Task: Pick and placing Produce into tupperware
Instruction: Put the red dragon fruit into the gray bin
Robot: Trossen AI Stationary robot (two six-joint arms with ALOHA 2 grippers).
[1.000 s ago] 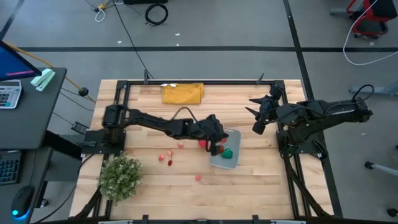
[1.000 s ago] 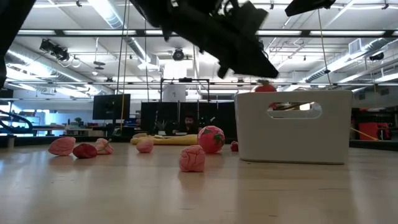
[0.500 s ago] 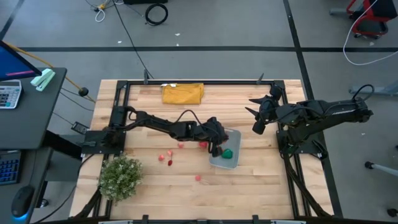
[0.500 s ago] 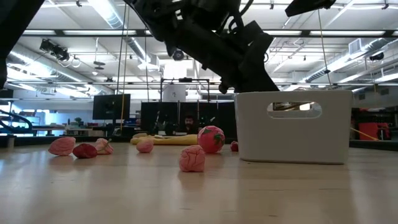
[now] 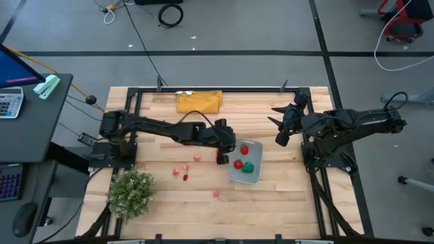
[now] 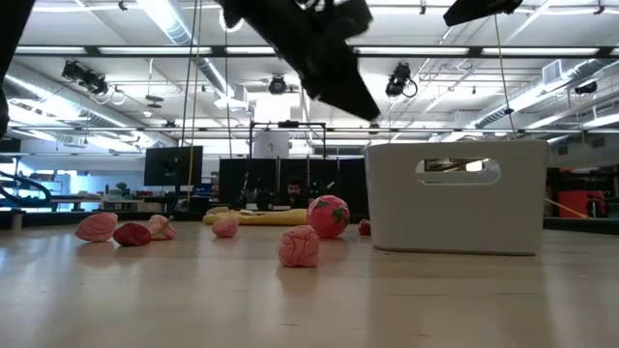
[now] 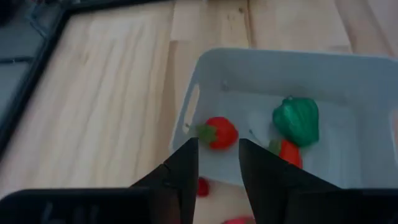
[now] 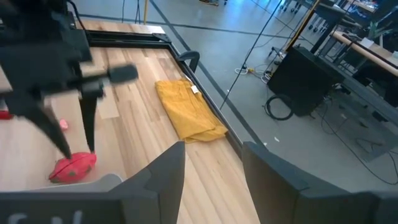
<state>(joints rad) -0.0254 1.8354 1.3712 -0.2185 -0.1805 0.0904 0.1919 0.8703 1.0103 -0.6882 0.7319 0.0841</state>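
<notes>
The pale blue-grey tupperware [image 5: 253,177] stands right of the table's middle. It shows in the left wrist view [image 7: 249,68] and in the low view [image 6: 455,198]. In it lie a red strawberry [image 7: 217,132], a second red piece [image 7: 289,152] and a green piece [image 7: 297,119]. A red piece [image 5: 221,157] lies on the table against the tupperware's left side. Several pink and red pieces [image 5: 184,176] lie farther left. My left gripper [image 5: 226,140] hangs open and empty above the tupperware's left edge [image 7: 217,165]. My right gripper [image 5: 277,129] waits open at the right, off the table top.
A bushy pale-green plant [image 5: 130,193] stands at the near left corner. A mustard-yellow folded cloth [image 5: 199,102] lies at the far edge. One pink piece [image 5: 215,193] lies near the front, in bare wood. Black frame rails run along the table's sides.
My left gripper has gone down into the tupperware with a red piece, then risen and drawn back toward the table's left. The red piece now lies in the tupperware beside the green one.
</notes>
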